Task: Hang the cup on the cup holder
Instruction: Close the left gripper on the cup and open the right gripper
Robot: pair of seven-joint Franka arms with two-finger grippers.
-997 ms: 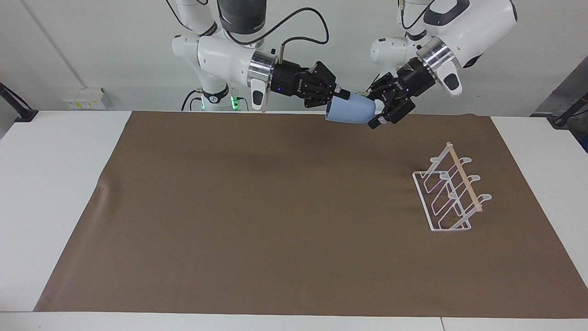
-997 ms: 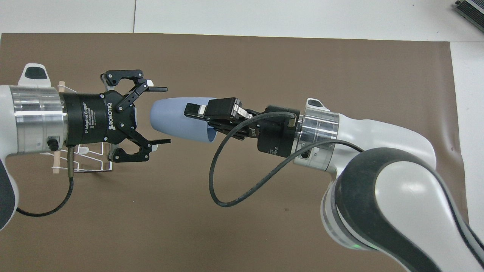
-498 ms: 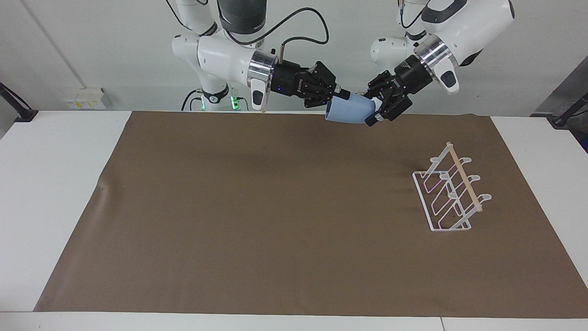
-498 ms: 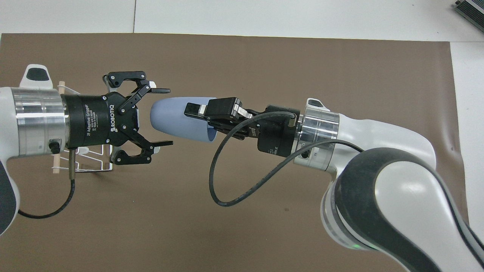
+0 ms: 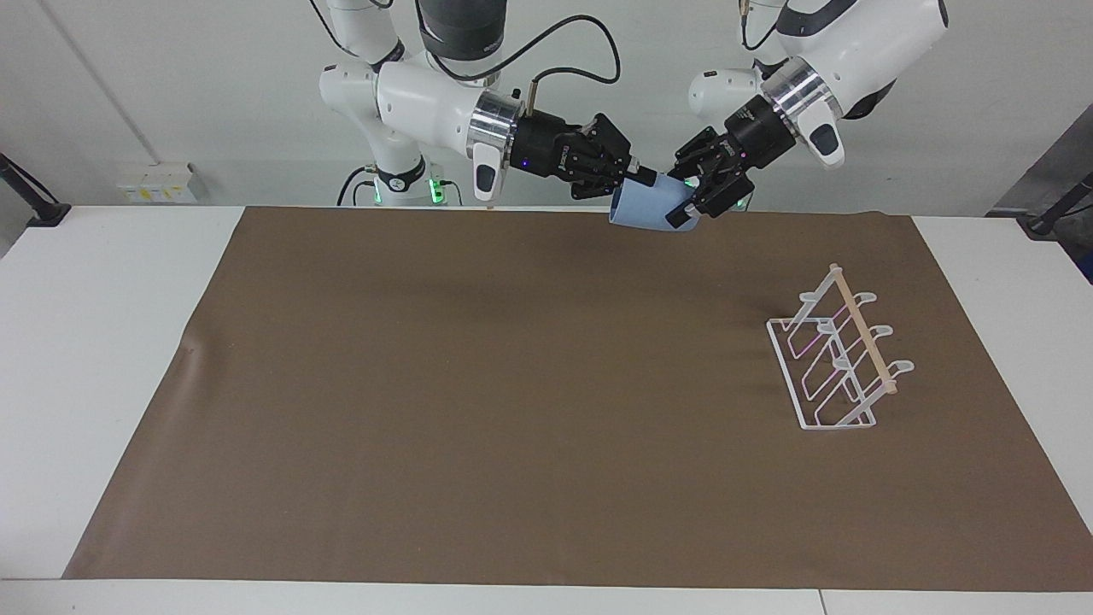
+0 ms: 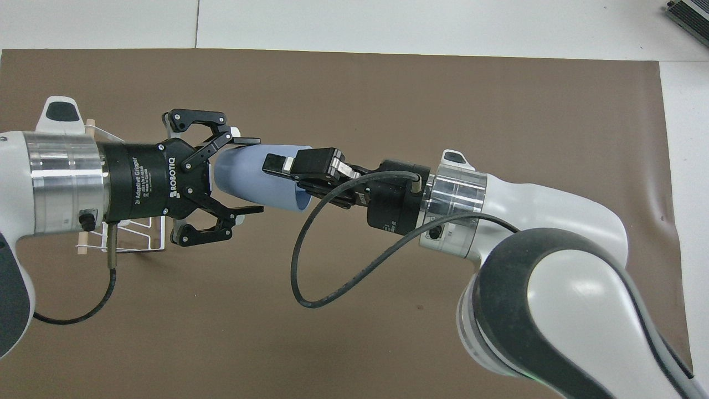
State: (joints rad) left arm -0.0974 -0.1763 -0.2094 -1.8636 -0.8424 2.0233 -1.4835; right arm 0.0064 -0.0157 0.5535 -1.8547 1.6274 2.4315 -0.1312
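The cup (image 5: 649, 207) is up in the air over the middle part of the brown mat (image 5: 478, 410), lying on its side with its open mouth toward the right arm and its closed bottom toward the left arm. The right tool (image 6: 288, 164) grips the cup at the rim, one finger lying along the outside wall and the other inside the mouth, so its fingers are clamped narrow on the wall. The left tool (image 6: 243, 176) has its fingers on either side of the cup's bottom end; in the overhead view the upper fingertip lies against the wall while a thin gap shows at the lower one, and whether it has closed on the cup I cannot tell. Both arms reach toward each other above the tabletop (image 5: 111, 282), with the cup between them. The holder (image 5: 837, 359) stands on the mat toward the left arm's end of the tabletop, about as far from the robots as the cup, well apart from it, with no cup on its prongs and its dowel (image 5: 862, 329) across the top. In the overhead view the left arm covers most of it.
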